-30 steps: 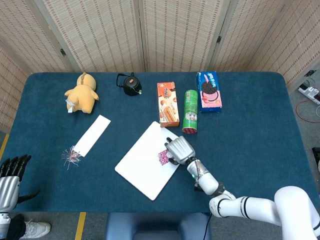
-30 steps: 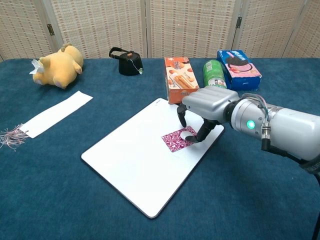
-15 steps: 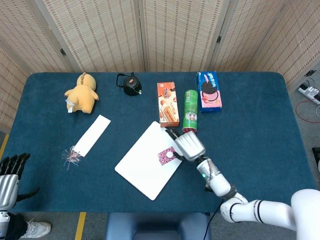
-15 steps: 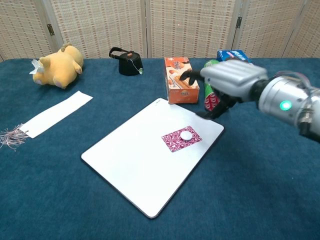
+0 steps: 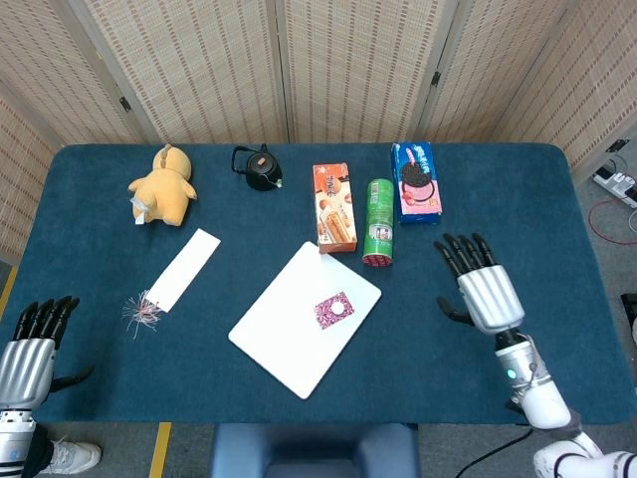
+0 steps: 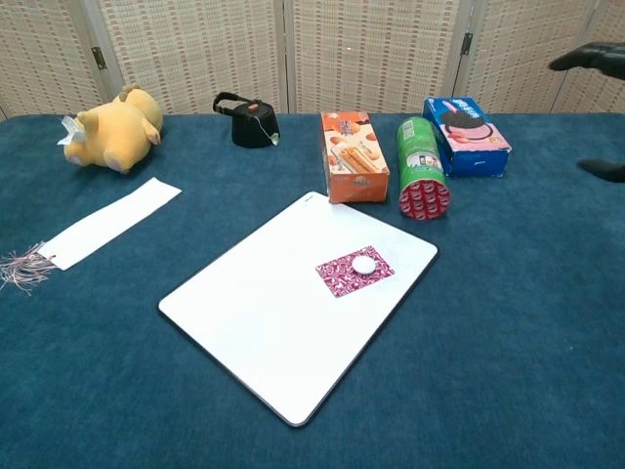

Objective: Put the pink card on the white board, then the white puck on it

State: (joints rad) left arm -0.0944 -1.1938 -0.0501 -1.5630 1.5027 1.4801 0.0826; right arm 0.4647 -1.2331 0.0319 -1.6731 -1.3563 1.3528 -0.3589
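Note:
The white board [image 5: 289, 324] [image 6: 264, 313] lies at the middle of the blue table. The pink card [image 5: 328, 312] [image 6: 347, 273] rests flat on the board's right part, and the white puck [image 5: 338, 308] [image 6: 364, 264] sits on the card. My right hand [image 5: 479, 284] hovers open well to the right of the board, fingers spread; only its dark fingertips [image 6: 586, 57] show at the chest view's right edge. My left hand [image 5: 32, 344] is open at the table's front left corner, far from the board.
Behind the board stand an orange snack box [image 5: 334, 207], a green can lying on its side [image 5: 378, 221] and a blue cookie pack [image 5: 417, 181]. A black kettle [image 5: 258, 167], a yellow plush toy [image 5: 163, 185] and a white bookmark with a tassel [image 5: 183, 269] occupy the left half.
My right hand let go of the puck on the card, rose, and pulled away to the right of the board. My left hand shifted slightly.

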